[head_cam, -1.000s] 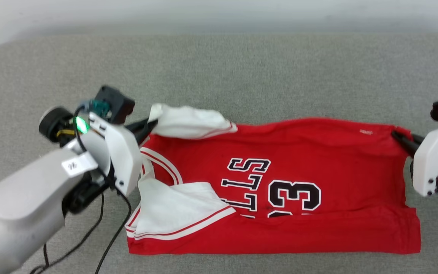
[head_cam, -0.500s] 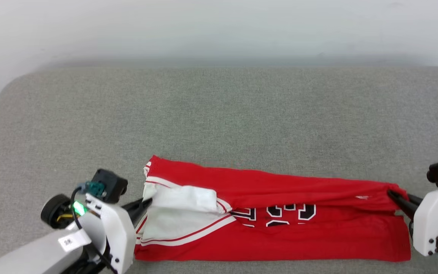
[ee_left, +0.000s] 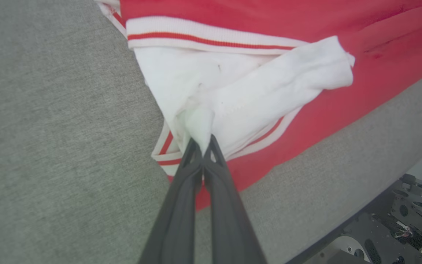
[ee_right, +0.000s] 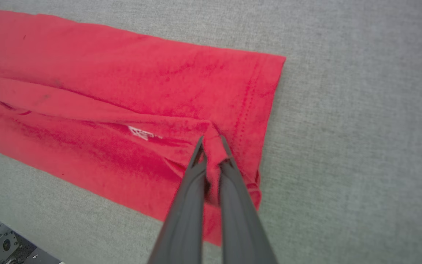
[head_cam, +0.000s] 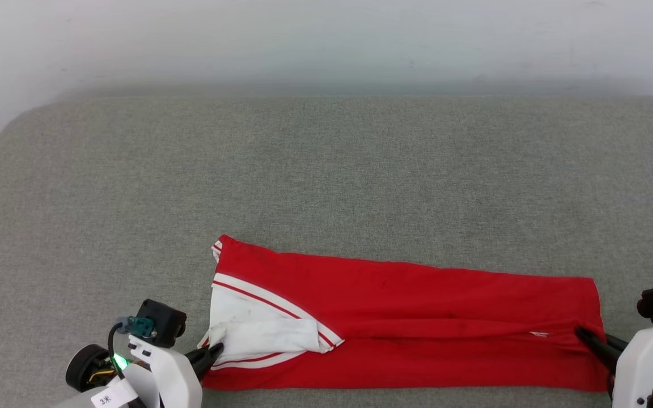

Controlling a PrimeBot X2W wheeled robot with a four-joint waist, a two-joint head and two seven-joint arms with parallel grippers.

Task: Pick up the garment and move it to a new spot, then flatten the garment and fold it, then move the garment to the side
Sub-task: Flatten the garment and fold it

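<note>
Left gripper [ee_left: 202, 141]: jaws clenched, pinching a bunched tip of the white sleeve [ee_left: 269, 88] at the garment's near-left end. Right gripper [ee_right: 211, 138]: jaws also clenched, gripping a pucker of red cloth just inside the hem at the right end, near a small white tag [ee_right: 139, 132].

The garment [head_cam: 417, 317] is lying as a long narrow red band, folded lengthwise and running left to right between the two grippers. A soft crease is running along its length where the top layer is draping over the lower one. At the left end the sleeve is folding over itself, with red-and-white striped trim edging it. The right hem is lying straight, stitching visible.

It's all sitting near the front edge of the grey fabric-covered bench [head_cam: 326, 170], with a pale wall [head_cam: 326, 39] behind.
</note>
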